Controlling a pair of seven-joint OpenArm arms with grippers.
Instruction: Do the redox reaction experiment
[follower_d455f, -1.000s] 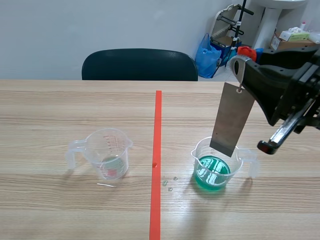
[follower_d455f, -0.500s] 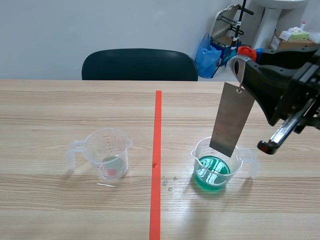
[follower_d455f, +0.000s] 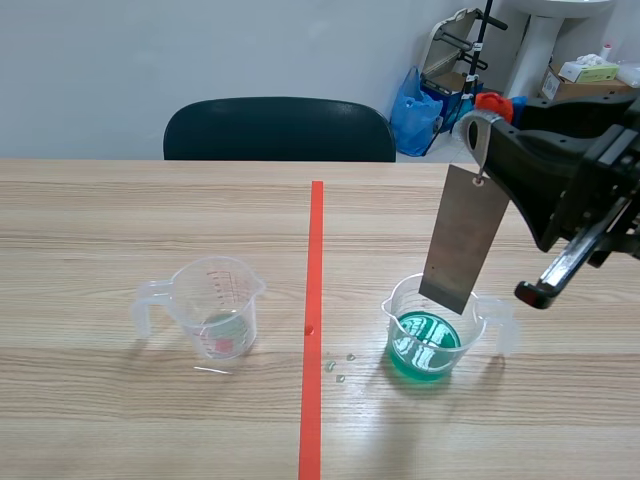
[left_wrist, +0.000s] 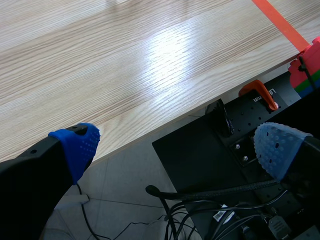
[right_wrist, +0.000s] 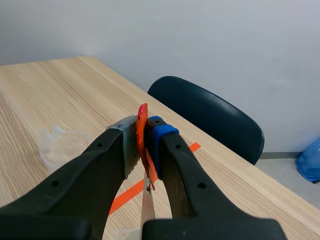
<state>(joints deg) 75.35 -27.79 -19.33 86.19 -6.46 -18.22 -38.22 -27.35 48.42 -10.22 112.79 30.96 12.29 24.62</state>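
A: Where is your metal plate?
B: Under your right fingers, over the green cup. They pinch its red clip; hold there. Looks stiff, light, swingy. Left fingers are spread.

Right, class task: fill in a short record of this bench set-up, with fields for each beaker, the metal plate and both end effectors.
Right beaker: holds green liquid.
Left beaker: clear, red markings, looks nearly empty.
Metal plate: hangs with its lower end at the right beaker's mouth; contact with the liquid unclear.
Right end effector: shut on the orange-red tab above the plate.
Left end effector: open, past the table edge.
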